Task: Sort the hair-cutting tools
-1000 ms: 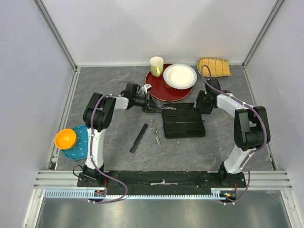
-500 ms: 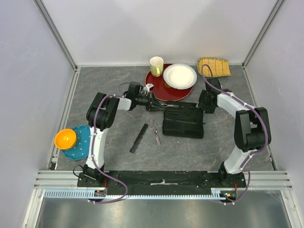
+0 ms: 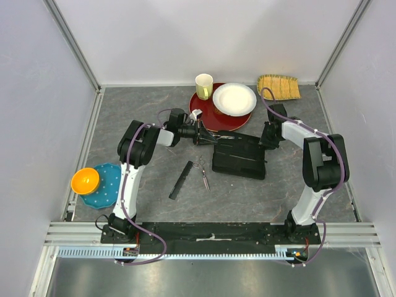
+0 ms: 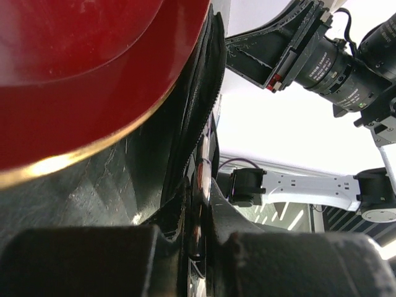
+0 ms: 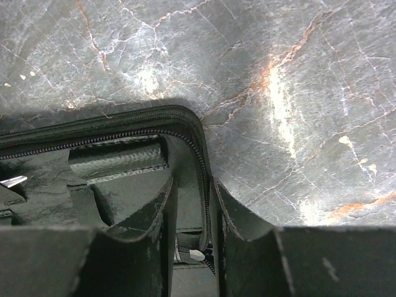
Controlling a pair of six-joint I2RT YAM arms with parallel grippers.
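Note:
The black case (image 3: 238,158) lies open in the middle of the table, slightly askew. My left gripper (image 3: 207,137) is at its upper left corner, shut on a pair of silver scissors (image 4: 199,179) whose tips (image 3: 219,139) reach over the case. In the left wrist view the case's zippered edge (image 4: 199,111) runs just ahead of the fingers. My right gripper (image 3: 267,138) is at the case's upper right corner; its jaws (image 5: 190,204) are closing on the zippered rim (image 5: 203,154). A second pair of scissors (image 3: 202,171) and the flat black comb (image 3: 181,180) lie left of the case.
A red tray (image 3: 213,116) with a white plate (image 3: 234,98) and a yellow cup (image 3: 204,86) stands behind the case, close to my left gripper. A woven mat (image 3: 279,86) lies back right. An orange bowl (image 3: 85,180) sits on a blue plate (image 3: 106,189) at the left edge.
My left gripper has moved the scissors slightly rightward at the case's corner. The case has turned slightly. The right gripper's jaws have narrowed onto the case's rim.

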